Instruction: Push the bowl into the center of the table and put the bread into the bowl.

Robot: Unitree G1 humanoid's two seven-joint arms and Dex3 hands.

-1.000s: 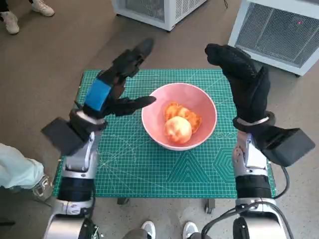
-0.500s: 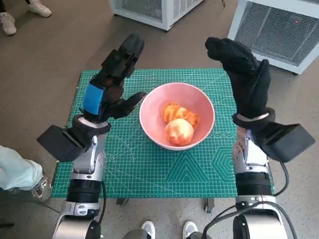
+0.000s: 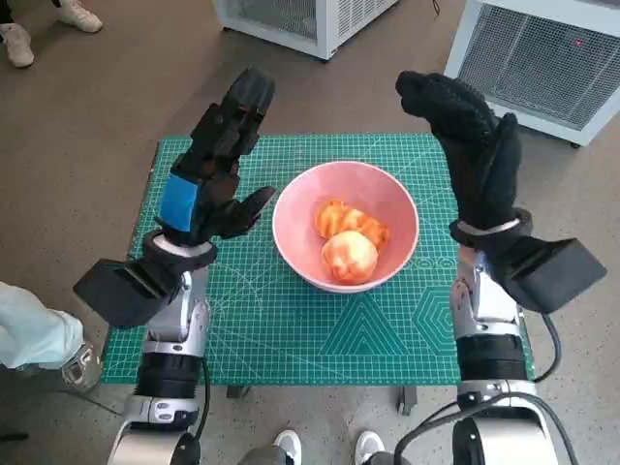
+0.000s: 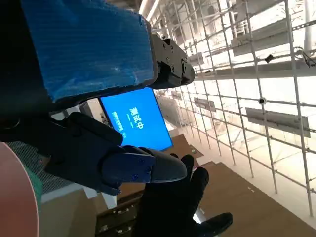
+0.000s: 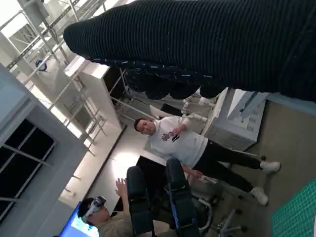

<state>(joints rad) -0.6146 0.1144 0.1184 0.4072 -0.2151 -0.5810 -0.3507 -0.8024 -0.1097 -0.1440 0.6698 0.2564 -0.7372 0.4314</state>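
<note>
A pink bowl (image 3: 397,199) stands near the middle of the green cutting mat (image 3: 291,329). Inside it lie a round bread roll (image 3: 349,256) and a flatter orange-brown piece (image 3: 339,217). My left hand (image 3: 215,165) is raised beside the bowl's left rim, fingers apart and holding nothing. My right hand (image 3: 467,136) is raised to the right of the bowl, fingers together, empty. In the left wrist view my left hand (image 4: 89,74) fills the picture, with a sliver of the bowl (image 4: 15,192) at the edge and the gloved right hand (image 4: 173,207) beyond it. The right wrist view shows the glove (image 5: 212,44) and the room beyond.
The mat covers the small table. White cabinets (image 3: 528,53) stand behind it on the brown floor. Shoes (image 3: 19,41) show at the far left, and feet (image 3: 291,444) at the table's front edge. A person (image 5: 182,143) stands in the right wrist view; another sits lower down.
My left hand has drawn back from the bowl's rim toward the left and lifted slightly. The bowl and bread have stayed put. My right hand has barely moved.
</note>
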